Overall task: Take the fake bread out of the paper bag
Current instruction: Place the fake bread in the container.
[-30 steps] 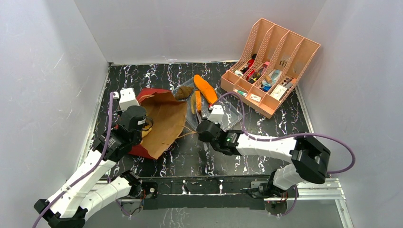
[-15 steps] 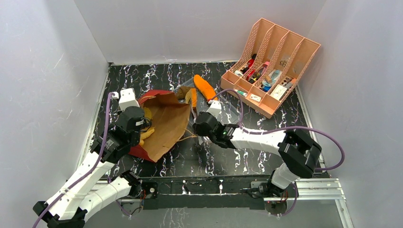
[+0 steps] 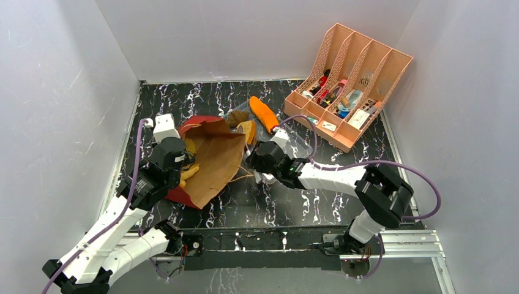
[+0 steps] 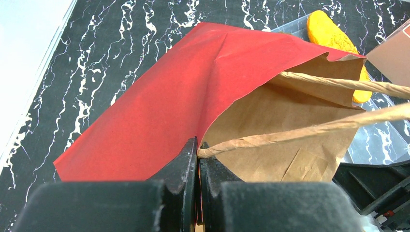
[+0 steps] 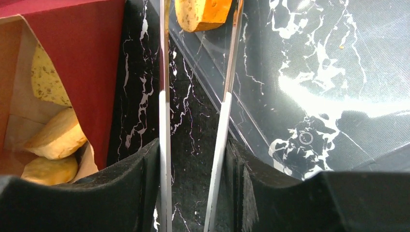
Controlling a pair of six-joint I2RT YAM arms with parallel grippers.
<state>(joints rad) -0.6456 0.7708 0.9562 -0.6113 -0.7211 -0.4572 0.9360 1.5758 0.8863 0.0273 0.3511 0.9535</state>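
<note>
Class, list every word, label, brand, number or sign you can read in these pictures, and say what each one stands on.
No text can be read in any view.
Organizer: white labels on items in its slots, too small to read.
Bag: plain red outside, brown inside, no print showing.
Tray: a tiny moulded ring mark, nothing legible in it.

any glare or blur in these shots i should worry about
Right wrist view: strong white glare on the clear plastic tray, and the right gripper is dark and soft along the bottom edge. Left wrist view: the left gripper sits close to the lens and is slightly blurred, while the paper bag is sharp. Top external view: even light, soft shadows.
</note>
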